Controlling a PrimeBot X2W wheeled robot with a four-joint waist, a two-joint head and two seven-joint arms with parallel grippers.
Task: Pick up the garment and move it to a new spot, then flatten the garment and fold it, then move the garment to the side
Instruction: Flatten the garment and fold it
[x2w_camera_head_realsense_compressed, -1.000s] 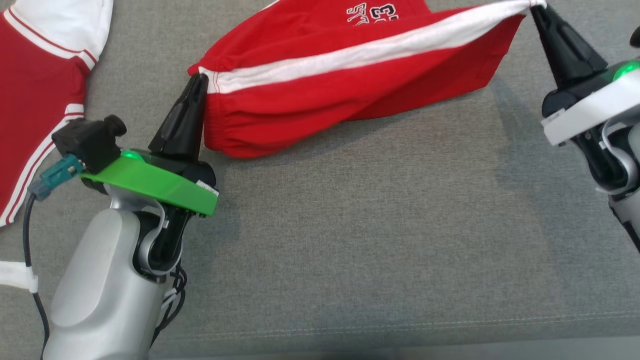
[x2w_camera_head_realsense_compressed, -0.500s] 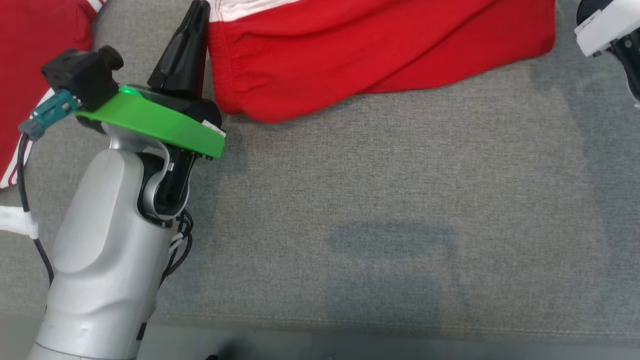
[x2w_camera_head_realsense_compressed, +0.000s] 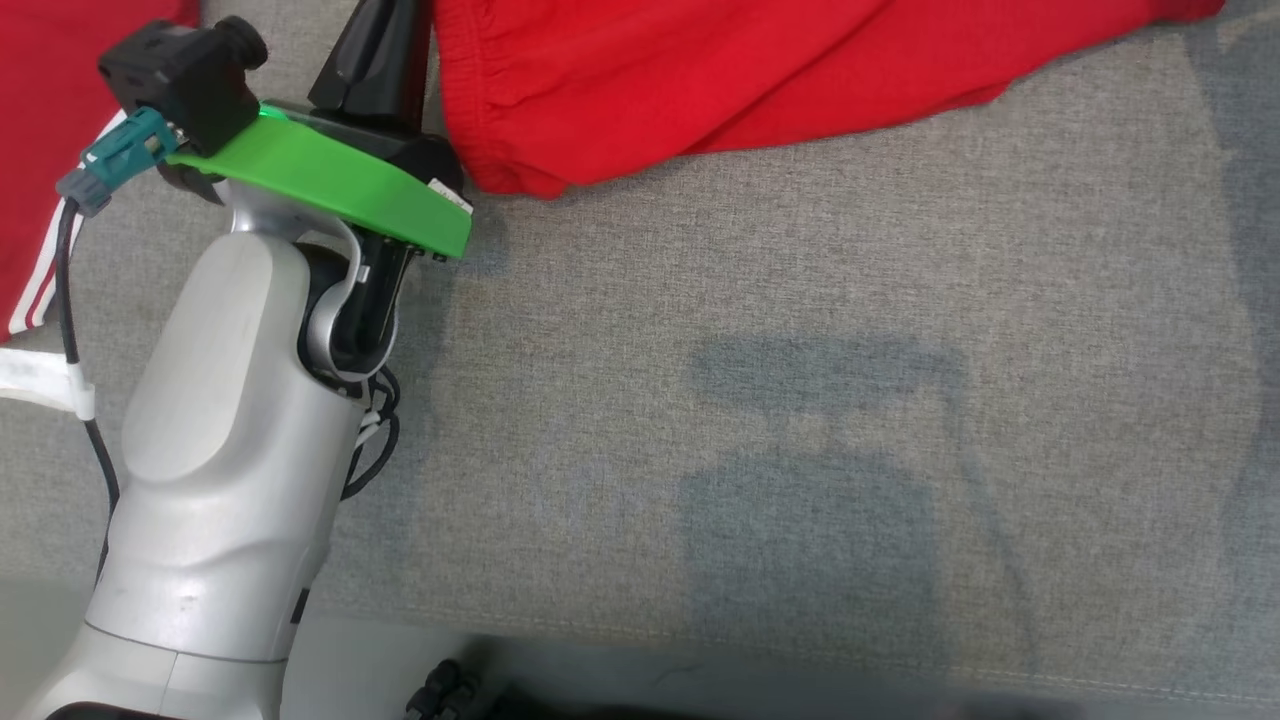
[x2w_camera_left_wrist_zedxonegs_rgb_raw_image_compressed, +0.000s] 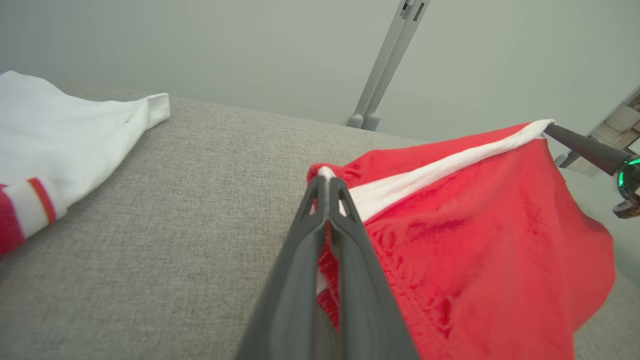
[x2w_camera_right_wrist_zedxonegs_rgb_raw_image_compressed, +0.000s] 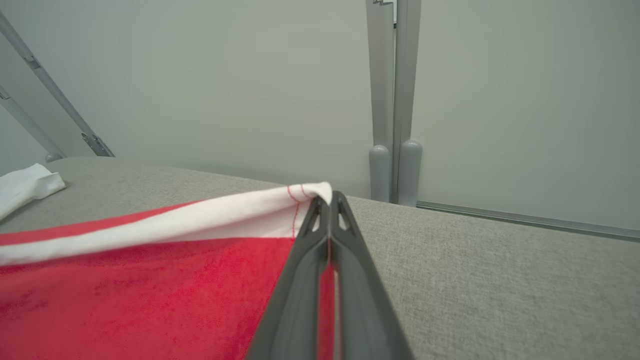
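Grey fabric worktop (x2w_camera_head_realsense_compressed: 800, 400). Red garment (x2w_camera_head_realsense_compressed: 750, 80) with white stripe is stretched between both grippers over its far side. Red-and-white shirt (x2w_camera_left_wrist_zedxonegs_rgb_raw_image_compressed: 65, 130) lies left. Left gripper (x2w_camera_left_wrist_zedxonegs_rgb_raw_image_compressed: 327, 182) is clamped tight on the garment's waistband corner; right gripper (x2w_camera_right_wrist_zedxonegs_rgb_raw_image_compressed: 327, 200) is clamped on its white hem corner.

Alt text: a plain indoor robot test space, more like a lab than a home. The work surface is a wide padded top (x2w_camera_head_realsense_compressed: 800, 300) covered in grey woven cloth. Beyond its far edge are bare, pale grey-green walls (x2w_camera_right_wrist_zedxonegs_rgb_raw_image_compressed: 200, 75), a pair of slim grey metal frame posts (x2w_camera_right_wrist_zedxonegs_rgb_raw_image_compressed: 395, 100) with rounded feet, and a leaning metal strut (x2w_camera_left_wrist_zedxonegs_rgb_raw_image_compressed: 387, 65).
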